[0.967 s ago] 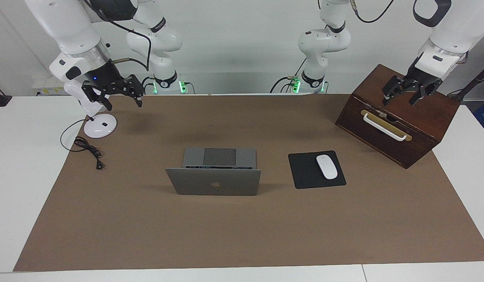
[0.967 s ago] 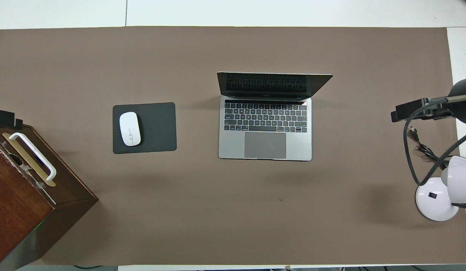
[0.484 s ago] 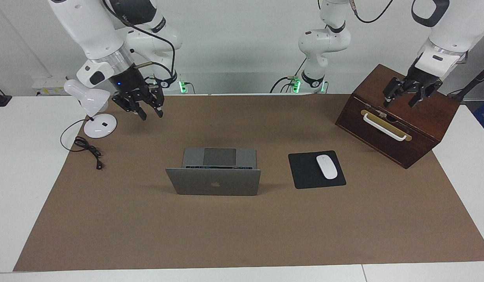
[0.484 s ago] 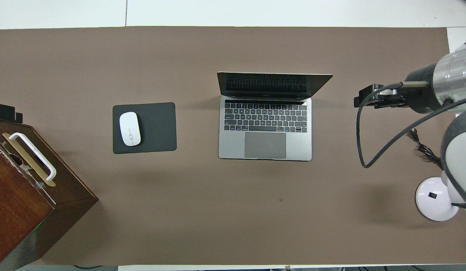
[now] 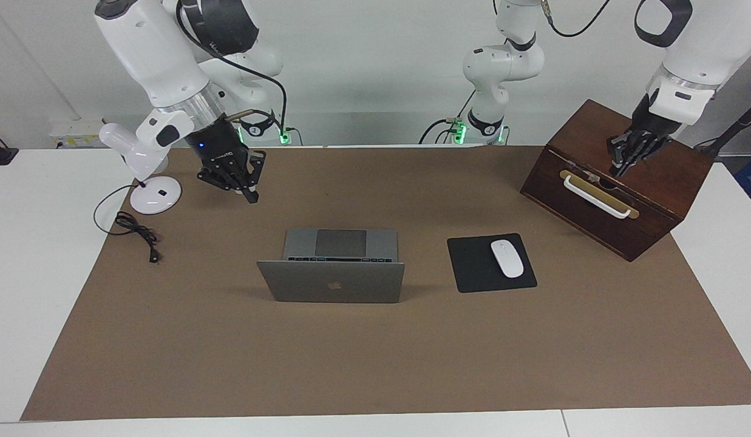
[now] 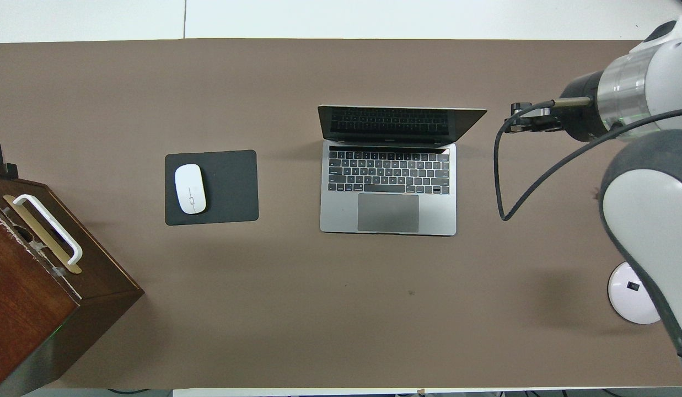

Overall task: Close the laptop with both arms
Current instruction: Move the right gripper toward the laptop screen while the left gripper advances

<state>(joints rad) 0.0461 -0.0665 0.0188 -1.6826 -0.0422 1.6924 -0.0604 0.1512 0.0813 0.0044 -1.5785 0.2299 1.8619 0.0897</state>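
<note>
While the laptop [image 5: 331, 276] stands open mid-frame, the clenched right gripper [image 5: 249, 195] at upper left hangs closer than the clenched left gripper [image 5: 618, 172] over the box [image 5: 666, 182].

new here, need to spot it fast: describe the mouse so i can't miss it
On the brown mat, toward the left arm's end, lies a black mouse pad beside the open laptop. The mouse rests on that pad: small, oval, the only white thing on it.
</note>
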